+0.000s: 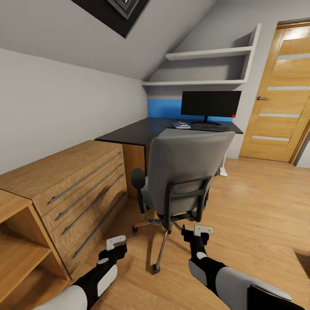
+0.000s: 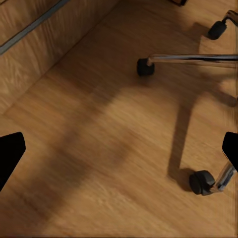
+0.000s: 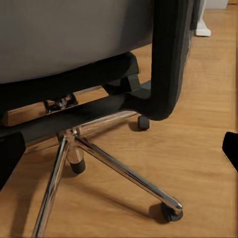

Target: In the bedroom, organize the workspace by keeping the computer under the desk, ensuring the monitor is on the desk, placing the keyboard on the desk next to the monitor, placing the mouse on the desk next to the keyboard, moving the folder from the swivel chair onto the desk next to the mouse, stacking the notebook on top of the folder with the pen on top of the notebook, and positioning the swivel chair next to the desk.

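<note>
In the corner under the sloped ceiling, the dark desk (image 1: 142,131) carries the monitor (image 1: 211,103), with the keyboard (image 1: 210,127) lying just in front of its stand and a small bluish-white item (image 1: 181,125) beside the keyboard, too small to identify. The grey swivel chair (image 1: 183,172) stands between the robot and the desk with its backrest toward the camera, so its seat top is hidden and nothing lying there can be made out. The space under the desk is screened by the chair and the wooden desk side, so the computer cannot be picked out. A wooden chest of drawers (image 1: 82,185) runs along the left wall, cut off at the frame edge.

The left gripper (image 1: 116,242) hangs low over the wood floor (image 1: 258,206) near the chair's chrome base (image 2: 191,58); its fingers (image 2: 9,153) sit at opposite edges of the left wrist view, spread apart and holding nothing. The right gripper (image 1: 201,230) hangs just behind the chair's lower backrest frame (image 3: 166,74), its dark fingers (image 3: 230,148) likewise spread wide and holding nothing.
</note>
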